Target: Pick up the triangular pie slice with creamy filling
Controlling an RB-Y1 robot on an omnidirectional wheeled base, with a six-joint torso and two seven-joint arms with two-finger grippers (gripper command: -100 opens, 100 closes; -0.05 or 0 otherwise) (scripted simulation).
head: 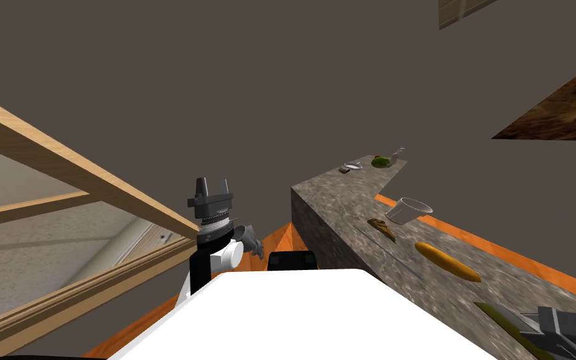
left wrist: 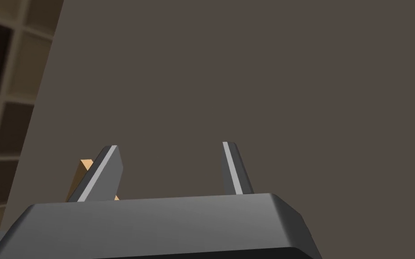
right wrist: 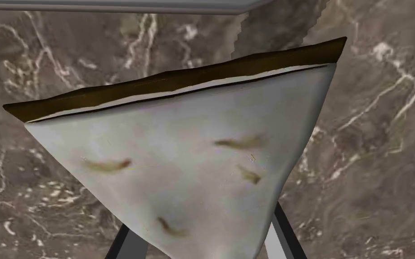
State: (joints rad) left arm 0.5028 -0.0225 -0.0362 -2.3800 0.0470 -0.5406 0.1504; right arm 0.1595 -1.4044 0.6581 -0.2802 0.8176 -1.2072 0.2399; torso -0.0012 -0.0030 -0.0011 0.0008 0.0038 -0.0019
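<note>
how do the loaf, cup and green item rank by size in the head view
1. loaf, longest
2. cup, somewhat smaller
3. green item, smallest, but farthest from camera, so unsure

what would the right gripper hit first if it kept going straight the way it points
The pie slice: its tip sits between the open jaws of the right gripper, with the marble counter beneath. How close is hard to tell.

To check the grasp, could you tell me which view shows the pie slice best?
The right wrist view: the pie slice is close, pale top and dark crust, its tip between the fingers of the right pincer. The head view gives at most a dark sliver beside that pincer; the left wrist view faces a wall.
</note>
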